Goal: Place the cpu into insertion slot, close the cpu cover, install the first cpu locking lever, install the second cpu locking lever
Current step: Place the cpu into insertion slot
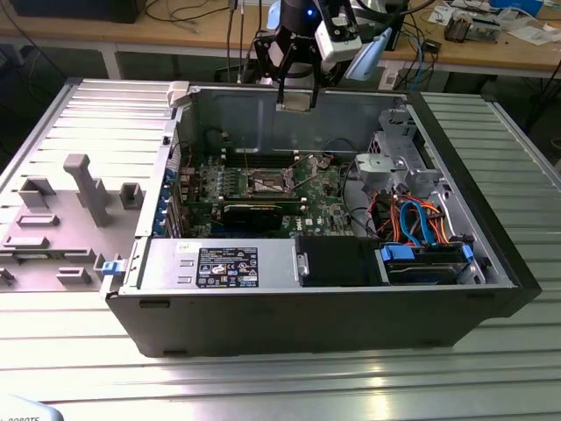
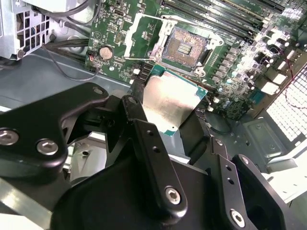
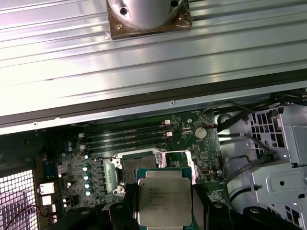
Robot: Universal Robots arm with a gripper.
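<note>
1. Your end effector [image 1: 296, 92] hangs in the upper centre of the exterior view. It is above the far wall of the open computer case [image 1: 307, 307] and well apart from the motherboard [image 1: 324, 197] on the case floor.
2. Its black fingers [image 2: 192, 134] are closed on the cpu [image 2: 170, 103], gripping it by two opposite edges. Both wrist views show the chip's silver-grey top facing the cameras, with a thin green rim around it.
3. The cpu is held in the air, level or nearly so, and touches nothing but the fingers.
4. The insertion slot [image 2: 184, 45] is bare. In the second wrist view you can see its dark bed of contacts uncovered, with the held chip just beside it.
5. The cpu cover [image 2: 132, 36] is swung open and lies off to one side of the slot. Green board shows through its window.
6. In the exterior view, a long black card [image 1: 254, 212] sits on the board just below the slot in the frame.
7. The case rests on the ribbed metal bench [image 1: 263, 386]. A grey fixture plate [image 1: 61, 219] with raised blocks lies at the exterior view's left, beside the case.
</note>
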